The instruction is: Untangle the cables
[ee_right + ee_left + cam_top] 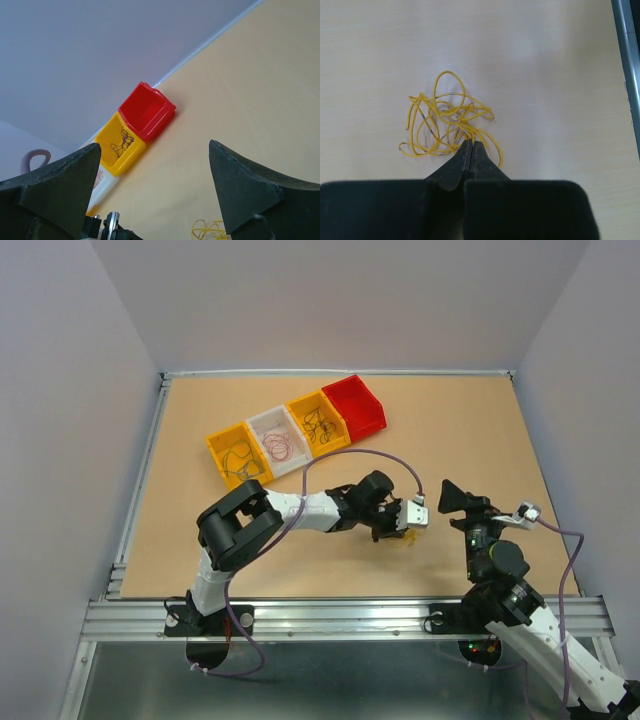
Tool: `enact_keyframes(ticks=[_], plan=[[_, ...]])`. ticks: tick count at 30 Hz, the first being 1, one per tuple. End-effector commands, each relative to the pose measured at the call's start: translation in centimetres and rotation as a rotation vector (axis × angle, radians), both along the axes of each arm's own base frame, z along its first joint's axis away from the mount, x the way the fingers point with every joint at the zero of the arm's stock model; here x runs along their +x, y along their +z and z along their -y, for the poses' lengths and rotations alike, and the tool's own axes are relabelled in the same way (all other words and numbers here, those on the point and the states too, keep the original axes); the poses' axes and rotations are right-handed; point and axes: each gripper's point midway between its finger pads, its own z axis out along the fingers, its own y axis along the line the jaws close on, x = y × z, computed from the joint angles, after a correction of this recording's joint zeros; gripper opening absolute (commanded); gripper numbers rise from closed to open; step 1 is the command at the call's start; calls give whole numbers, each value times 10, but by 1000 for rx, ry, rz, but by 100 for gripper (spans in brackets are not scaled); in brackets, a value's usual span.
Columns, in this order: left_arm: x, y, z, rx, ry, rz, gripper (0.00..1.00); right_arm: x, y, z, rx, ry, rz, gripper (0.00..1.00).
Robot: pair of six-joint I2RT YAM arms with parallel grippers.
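A small clump of thin yellow cables (445,122) lies on the tan table. In the left wrist view my left gripper (471,143) has its jaws pressed together at the near edge of the clump, with yellow strands running in under the tips. From above, the left gripper (400,528) sits over the clump (410,538) at mid-table. My right gripper (452,498) is open and empty, raised just right of the clump. In its own view the right gripper (154,150) is spread wide, and the clump (209,230) shows at the bottom edge.
A row of bins stands at the back left: a yellow bin (238,457) with dark wires, a white bin (280,440) with pink wires, a yellow bin (318,422) with dark wires, and a red bin (355,405). The red bin (147,110) looks empty.
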Motion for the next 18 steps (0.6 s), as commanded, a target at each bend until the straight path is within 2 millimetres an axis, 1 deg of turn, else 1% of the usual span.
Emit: enact_keyframes(ticks=[1, 5, 7, 8, 9, 10, 11, 13, 14, 15, 17, 18], plan=[[-1, 29, 5, -64, -20, 44, 0, -1, 1, 5, 18, -24, 18, 93], [-2, 36, 3, -77, -17, 47, 0, -1, 3, 1, 8, -3, 18, 93], [1, 48, -3, -102, -11, 45, 0, 0, 1, -4, -15, 17, 8, 93], [-2, 62, -5, -133, -27, 36, 0, 1, 1, -9, -32, 44, 6, 92], [-1, 70, -8, -153, -34, 31, 0, 1, -1, -12, -38, 56, 1, 92], [5, 74, -16, -162, -22, 16, 0, 2, -2, -14, -47, 65, -4, 92], [1, 91, -19, -201, -48, 12, 0, 3, -4, -20, -63, 96, -5, 92], [6, 102, -30, -225, -42, 4, 0, 3, -2, -30, -92, 144, 15, 92], [4, 109, -33, -245, -56, -4, 0, 3, 0, -43, -101, 206, 41, 90], [4, 122, -38, -270, -58, 6, 0, 2, 2, -48, -114, 233, 58, 89], [6, 130, -45, -290, -52, -2, 0, 2, 6, -58, -122, 281, 84, 88], [4, 138, -48, -307, -60, -5, 0, 0, 7, -66, -133, 322, 90, 88]])
